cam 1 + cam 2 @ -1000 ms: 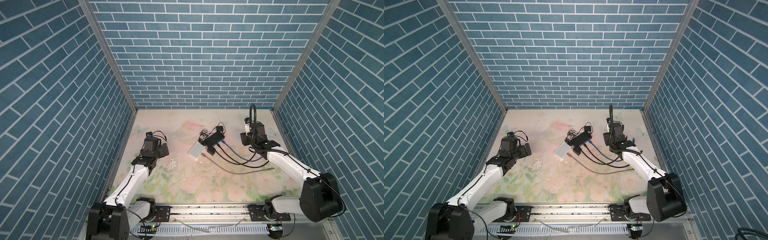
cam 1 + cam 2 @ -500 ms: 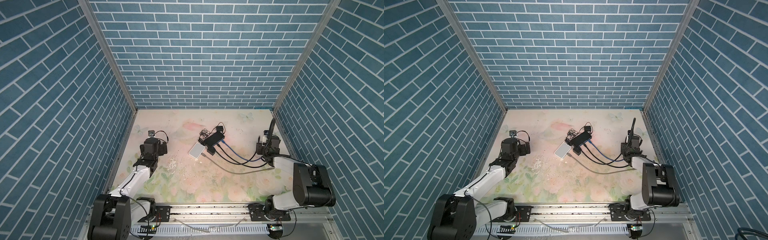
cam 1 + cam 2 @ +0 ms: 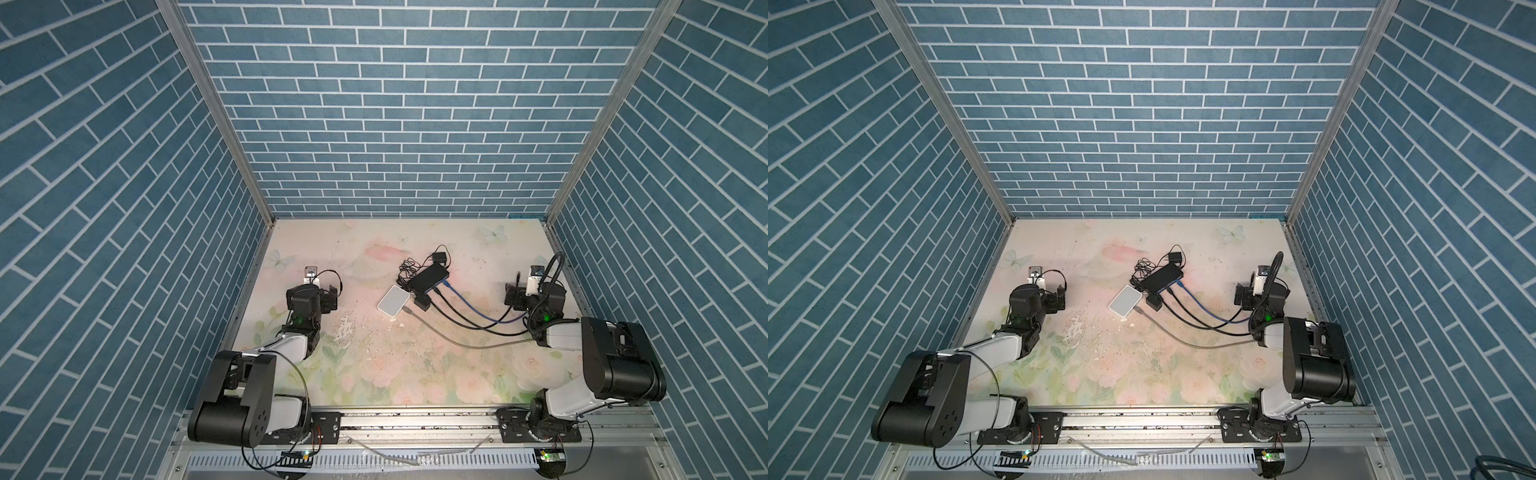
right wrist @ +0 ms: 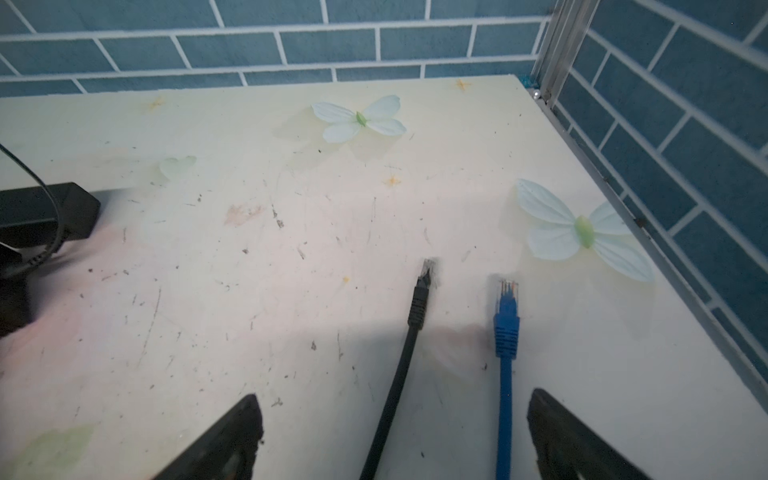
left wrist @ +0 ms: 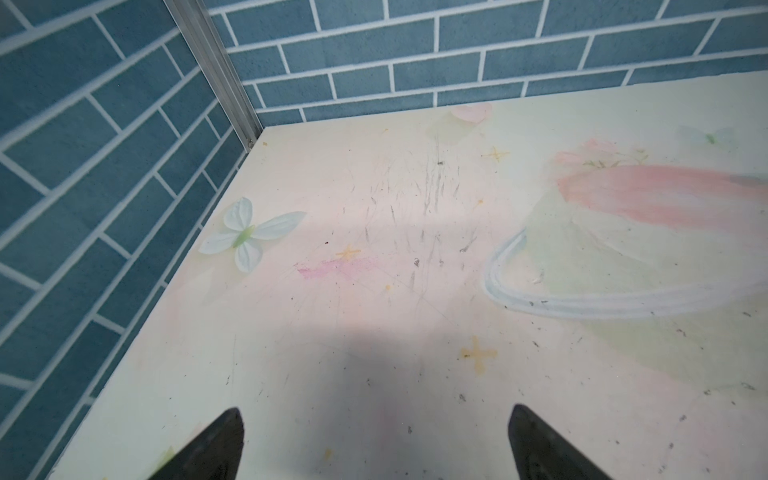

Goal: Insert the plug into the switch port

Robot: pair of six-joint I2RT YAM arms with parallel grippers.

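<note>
Our right pincer (image 4: 392,397) stands released and holds nothing, with the black plug (image 4: 424,276) and blue plug (image 4: 507,297) lying just ahead of its tips, so we should close on one boot only, squarely behind the clip. The switch (image 3: 428,276) sits well apart, about midway to our left pincer (image 5: 374,409), likewise released. We count three loose plugs, one switch, one white box (image 3: 393,300).
</note>
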